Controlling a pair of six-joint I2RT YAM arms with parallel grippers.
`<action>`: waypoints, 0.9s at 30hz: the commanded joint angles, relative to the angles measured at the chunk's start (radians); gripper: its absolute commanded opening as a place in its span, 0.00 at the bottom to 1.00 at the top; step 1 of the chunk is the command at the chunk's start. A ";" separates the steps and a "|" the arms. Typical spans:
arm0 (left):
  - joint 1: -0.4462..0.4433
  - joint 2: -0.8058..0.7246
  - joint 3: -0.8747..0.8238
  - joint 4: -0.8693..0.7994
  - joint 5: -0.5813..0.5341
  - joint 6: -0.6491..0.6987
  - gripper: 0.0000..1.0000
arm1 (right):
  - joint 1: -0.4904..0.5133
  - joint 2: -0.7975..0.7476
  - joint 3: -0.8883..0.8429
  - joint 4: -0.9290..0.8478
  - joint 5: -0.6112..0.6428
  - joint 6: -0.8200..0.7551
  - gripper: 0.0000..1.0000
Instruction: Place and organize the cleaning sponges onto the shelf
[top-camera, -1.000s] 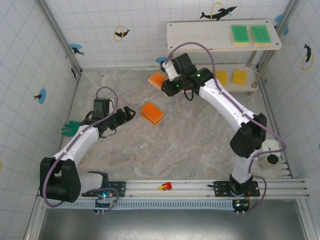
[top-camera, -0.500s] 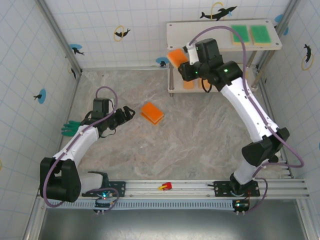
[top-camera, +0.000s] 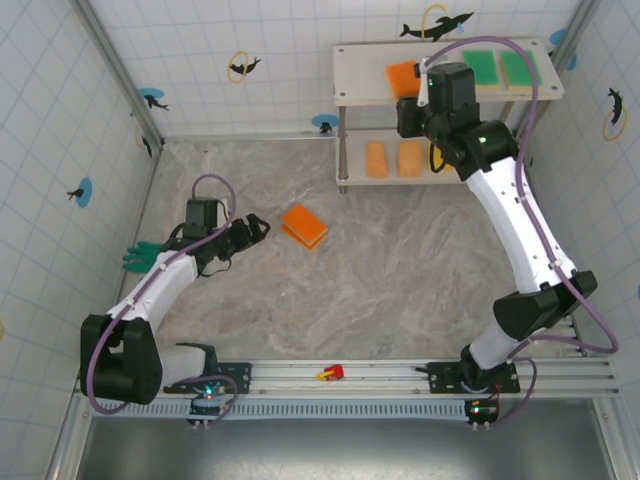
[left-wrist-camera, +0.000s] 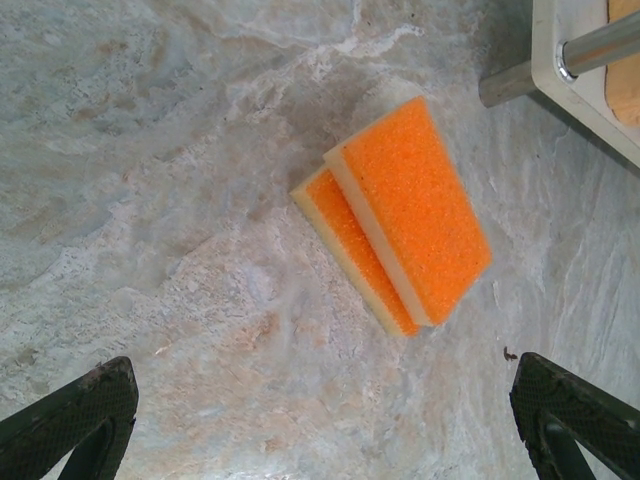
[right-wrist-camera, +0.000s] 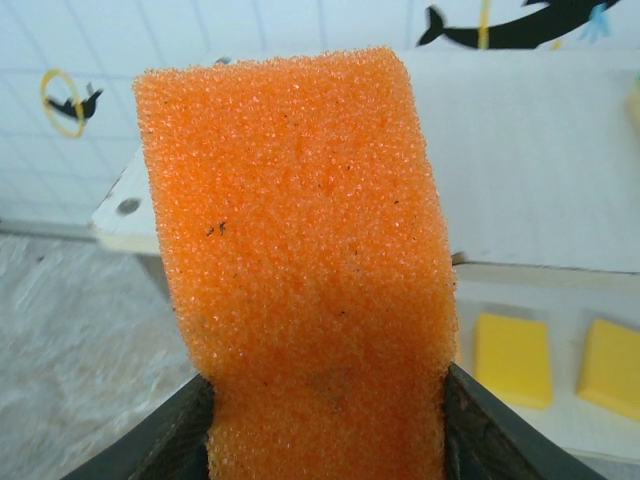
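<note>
My right gripper (top-camera: 412, 84) is shut on an orange sponge (top-camera: 403, 77) (right-wrist-camera: 300, 250), held over the left half of the shelf's top board (top-camera: 362, 72). Two green sponges (top-camera: 500, 67) lie on that board's right end. On the lower board (top-camera: 355, 172) rest two pale orange sponges (top-camera: 392, 158), and the right wrist view shows two yellow sponges (right-wrist-camera: 512, 358) there. Two orange sponges (top-camera: 304, 226) (left-wrist-camera: 400, 215) lie overlapped on the floor. My left gripper (top-camera: 258, 226) (left-wrist-camera: 320, 430) hangs open just left of them, nothing between its fingers.
A green rubber glove (top-camera: 140, 257) lies by the left wall. A small red object (top-camera: 330, 373) sits on the front rail. Tiled walls close in the marble floor on three sides; the shelf's metal legs (left-wrist-camera: 560, 60) stand at the back right.
My right arm has carried the orange sponge from low beside the shelf's left end up and right, over the top board. The left arm has stayed put.
</note>
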 joint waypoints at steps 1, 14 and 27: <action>0.008 -0.016 -0.009 0.005 0.013 0.020 0.97 | -0.027 -0.026 0.035 0.083 0.059 0.027 0.55; 0.012 -0.019 -0.011 0.006 0.011 0.017 0.97 | -0.139 0.053 0.086 0.177 0.075 0.080 0.55; 0.021 -0.042 -0.005 -0.016 -0.004 0.021 0.97 | -0.177 0.233 0.265 0.145 0.044 0.105 0.56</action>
